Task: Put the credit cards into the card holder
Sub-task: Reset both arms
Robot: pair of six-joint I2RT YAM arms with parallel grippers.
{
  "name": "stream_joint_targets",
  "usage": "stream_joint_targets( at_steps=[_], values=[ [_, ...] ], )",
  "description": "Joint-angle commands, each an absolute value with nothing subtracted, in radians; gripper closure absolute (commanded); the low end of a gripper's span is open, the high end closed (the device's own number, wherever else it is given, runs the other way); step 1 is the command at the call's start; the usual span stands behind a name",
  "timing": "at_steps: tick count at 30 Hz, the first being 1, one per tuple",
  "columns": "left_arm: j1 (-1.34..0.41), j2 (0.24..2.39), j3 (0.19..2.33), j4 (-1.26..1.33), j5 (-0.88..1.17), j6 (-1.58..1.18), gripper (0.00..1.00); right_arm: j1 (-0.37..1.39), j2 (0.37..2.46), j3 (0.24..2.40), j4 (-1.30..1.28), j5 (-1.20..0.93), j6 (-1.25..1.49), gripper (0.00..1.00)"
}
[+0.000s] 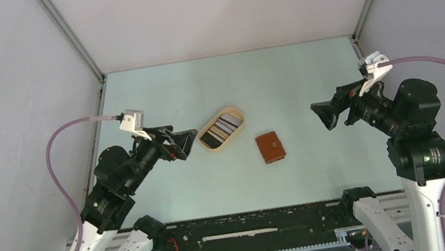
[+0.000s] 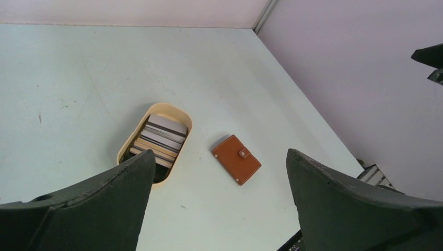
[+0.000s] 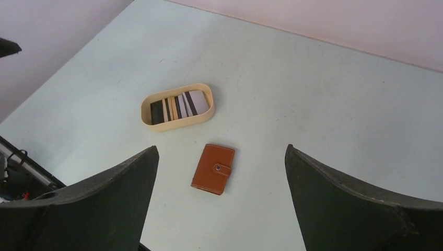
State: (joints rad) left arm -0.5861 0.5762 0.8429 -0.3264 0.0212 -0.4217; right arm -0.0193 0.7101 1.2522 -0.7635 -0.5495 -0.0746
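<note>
The credit cards (image 1: 221,128) lie stacked in an oval tan tray (image 1: 235,110) at the table's middle; they show black, grey and white faces with dark stripes. The card holder (image 1: 270,147), a reddish-brown leather wallet, lies shut with its snap tab closed, just right of the tray. My left gripper (image 1: 189,137) is open and empty, raised just left of the tray. My right gripper (image 1: 321,116) is open and empty, raised to the right of the wallet. The left wrist view shows the cards (image 2: 162,137) and wallet (image 2: 236,159); the right wrist view shows the cards (image 3: 177,106) and wallet (image 3: 213,168).
The pale green table (image 1: 280,83) is walled by grey panels on the left, right and back. The tray rim shows in the left wrist view (image 2: 183,117) and the right wrist view (image 3: 177,123). A black rail (image 1: 249,231) runs along the near edge.
</note>
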Motion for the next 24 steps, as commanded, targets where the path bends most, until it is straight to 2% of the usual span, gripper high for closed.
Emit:
stream_joint_targets(
  at_steps=[1, 24],
  values=[
    [-0.578, 0.563, 0.897, -0.376, 0.01, -0.376, 0.0, -0.022, 0.697, 1.271, -0.724, -0.498, 0.019, 0.0],
    [-0.578, 0.542, 0.882, -0.375, 0.02, -0.362, 0.0, -0.026, 0.687, 1.243, -0.708, -0.522, 0.025, 0.0]
  ],
)
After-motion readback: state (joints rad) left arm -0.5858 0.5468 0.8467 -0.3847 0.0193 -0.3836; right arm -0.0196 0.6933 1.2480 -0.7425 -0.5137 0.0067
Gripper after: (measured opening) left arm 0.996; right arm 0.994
